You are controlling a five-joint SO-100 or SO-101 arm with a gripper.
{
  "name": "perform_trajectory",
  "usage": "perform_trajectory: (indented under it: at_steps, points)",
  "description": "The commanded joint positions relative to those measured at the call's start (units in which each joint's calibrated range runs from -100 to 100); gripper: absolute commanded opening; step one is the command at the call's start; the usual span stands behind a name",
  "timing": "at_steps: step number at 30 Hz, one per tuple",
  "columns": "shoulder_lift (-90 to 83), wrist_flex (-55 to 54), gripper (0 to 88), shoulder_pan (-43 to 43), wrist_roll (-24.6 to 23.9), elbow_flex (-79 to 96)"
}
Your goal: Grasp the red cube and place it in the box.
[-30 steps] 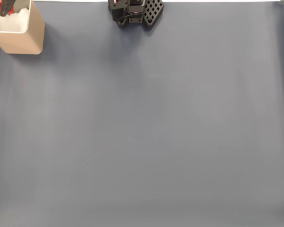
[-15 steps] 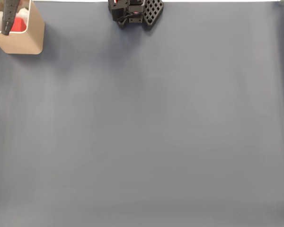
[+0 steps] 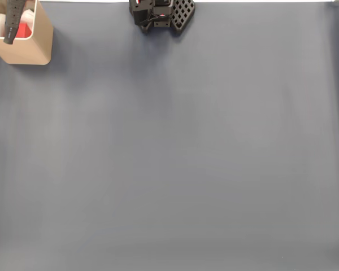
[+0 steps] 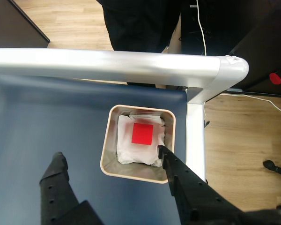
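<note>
Jaws apart — red cube [image 4: 142, 133] perhaps boxed

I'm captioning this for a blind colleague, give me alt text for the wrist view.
Seen from above, the red cube lies on white padding inside the tan box, which stands on a dark blue table by a silver rail. The open black gripper hovers above, empty.

box [image 3: 24, 48] cut by edge; hand [image 3: 11, 22] partly covers red cube [image 3: 25, 31]
</note>
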Motion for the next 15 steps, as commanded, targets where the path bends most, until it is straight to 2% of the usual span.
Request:
perform_trajectory:
  at_steps: [1, 7, 15]
  points:
    - [-1.1, -1.0, 44.2, 0.2, -0.5, -0.6]
    - [-1.4, -1.0, 42.5, 0.0, -1.0, -0.6]
    - [-0.9, -1.0, 18.6, -1.4, -1.4, -0.9]
